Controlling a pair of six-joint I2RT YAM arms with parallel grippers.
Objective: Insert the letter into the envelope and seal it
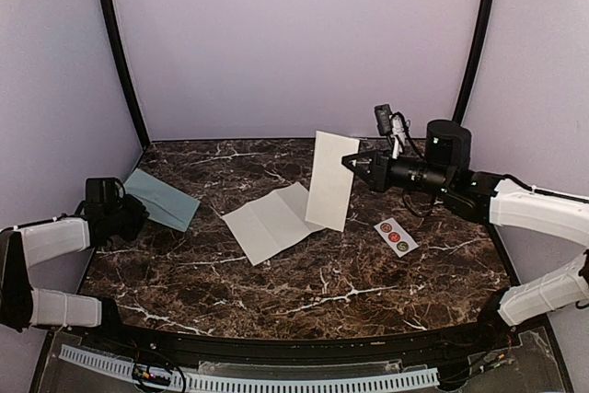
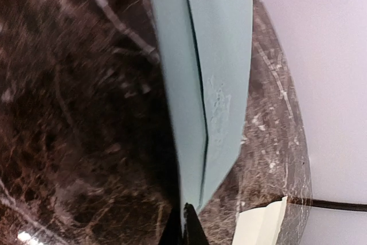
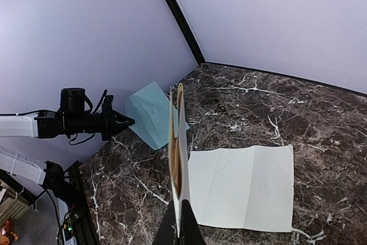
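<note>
- Now that your left gripper (image 3: 129, 121) is pinched tight on one edge of the envelope (image 1: 164, 200), with no gap between the fingers, treat that hold as thin. It has only a margin of paper, and the envelope sits at the far left of the table (image 1: 322, 292), close to the side wall.
- I cannot tell whether the envelope is off the marble or lying on it. Lift a little before you move it, because a drag over the stone could pull the paper out of the pinch.
- Your right gripper (image 1: 353, 164) is closed on a folded white paper (image 1: 331, 181). It is held upright, with its lower edge well above a creased sheet (image 1: 270, 225) that lies flat.
- I take the held paper for the letter, though the flat sheet could be it instead.
- Bring the envelope toward the middle with its mouth turned to the right arm. Set it down flat so the flap can be opened.
- Line the folded paper's short edge up with the mouth before pushing. If it goes in askew, it would likely catch on a seam.
- Steer clear of the sticker strip (image 1: 396, 236) near the right arm, since you will probably want it for sealing.
</note>
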